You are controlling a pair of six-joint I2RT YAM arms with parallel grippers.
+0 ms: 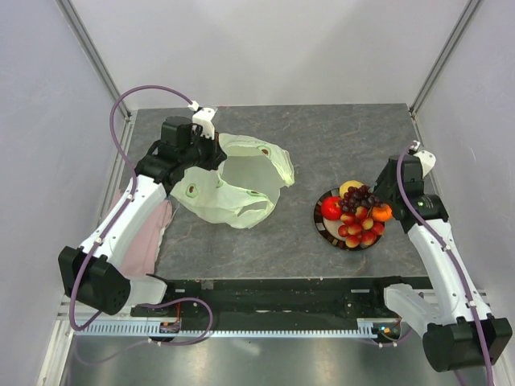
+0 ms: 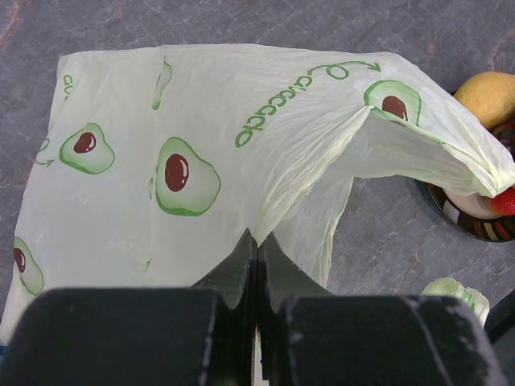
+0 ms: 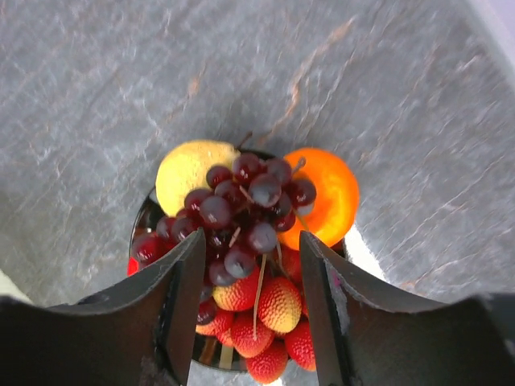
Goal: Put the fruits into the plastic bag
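Item: fruits, heaped on a plate (image 1: pixel 319 227) on the right part of the desk (image 1: pixel 338 137). The grape bunch (image 3: pixel 245 205) crowns the heap. The lemon (image 3: pixel 187 170) is at the plate's far rim, the orange (image 3: pixel 334 193) at its right, the apple (image 1: pixel 331 208) at its left, and the small red-yellow fruits (image 3: pixel 273 310) at its near side. Right gripper (image 3: pixel 253 241): open, empty, directly above the plate, jaws straddling the grapes, apparently not touching them. Left gripper (image 2: pixel 257 249): closed, pinching a fold of the plastic bag (image 1: pixel 233 181), which stands left of the plate, near it, with its mouth raised and turned toward it. Step judged in hand: taking the grapes. Handling note: lower straight and close gently on the upper cluster by the stem, so no berry is crushed or shed. Lift clear of the plate before crossing left to the bag mouth.
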